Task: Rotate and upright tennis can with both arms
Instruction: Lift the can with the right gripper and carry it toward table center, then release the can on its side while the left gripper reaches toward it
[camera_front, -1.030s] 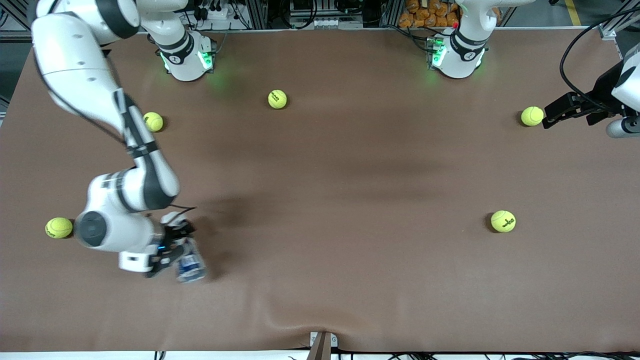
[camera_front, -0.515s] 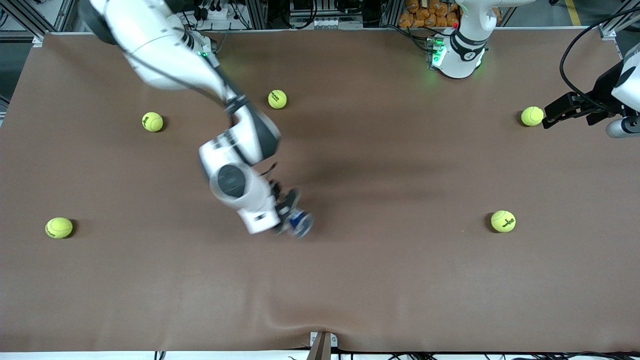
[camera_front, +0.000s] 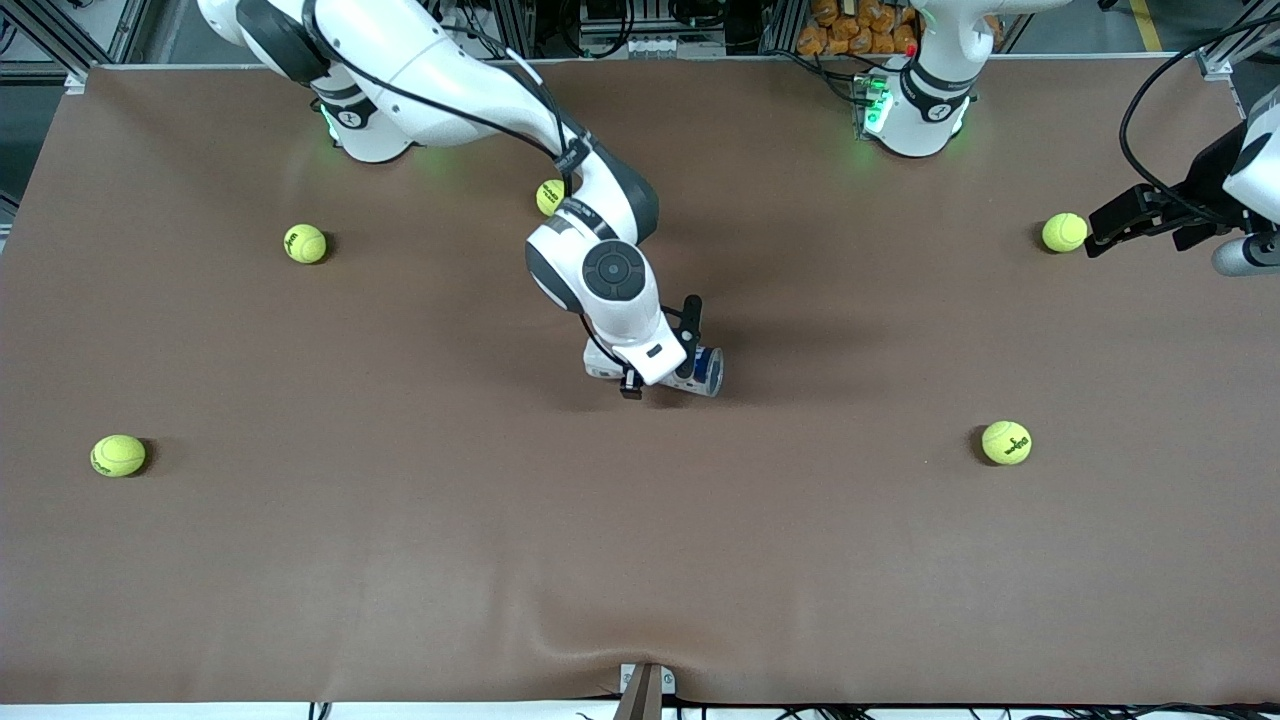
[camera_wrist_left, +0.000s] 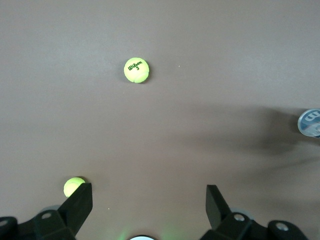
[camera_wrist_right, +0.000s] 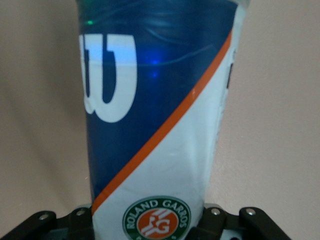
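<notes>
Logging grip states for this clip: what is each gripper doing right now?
Left gripper: open, empty, waiting at the left arm's end of the table.
Right gripper: shut on the tennis can, mid-table.

dark blue and white tennis can with orange stripe, yellow tennis balls, brown table

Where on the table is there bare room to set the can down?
The widest bare stretch runs along the table's front-camera edge, between two balls. The middle is crowded: the right gripper holds the can there. The left gripper, open, waits beside another ball.
</notes>
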